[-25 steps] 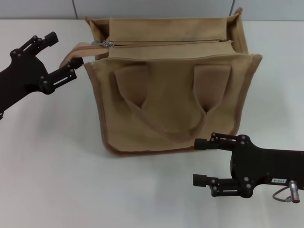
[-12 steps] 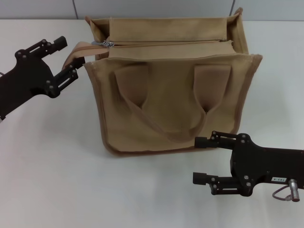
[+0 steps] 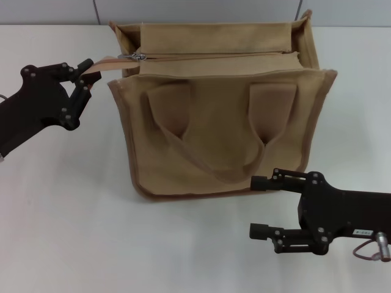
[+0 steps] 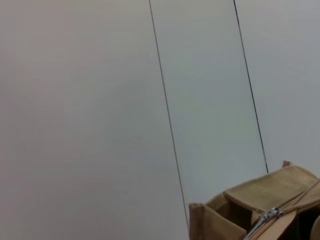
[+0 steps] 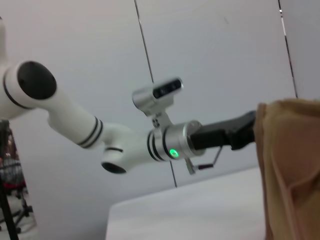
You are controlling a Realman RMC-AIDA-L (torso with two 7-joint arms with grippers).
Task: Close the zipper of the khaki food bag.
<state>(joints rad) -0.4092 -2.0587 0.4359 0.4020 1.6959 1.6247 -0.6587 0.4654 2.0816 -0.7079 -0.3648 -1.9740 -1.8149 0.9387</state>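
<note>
khaki food bag [image 3: 220, 116] on white table [image 3: 73, 213], grey panelled wall [image 4: 100, 100], left fingers [image 3: 82, 76] closing on strap [image 3: 101, 63], right fingers [image 3: 263, 183] apart

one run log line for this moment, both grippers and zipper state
left gripper: closing on tab strap at bag's left end | right gripper: open, idle in front of khaki food bag | zipper: slider at left end

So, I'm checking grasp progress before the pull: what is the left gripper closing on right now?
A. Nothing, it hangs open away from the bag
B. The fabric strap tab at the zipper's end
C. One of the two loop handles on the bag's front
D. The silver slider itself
B: in the head view the left gripper is closing on the strap tab beside the khaki food bag, short of the silver slider.
</note>
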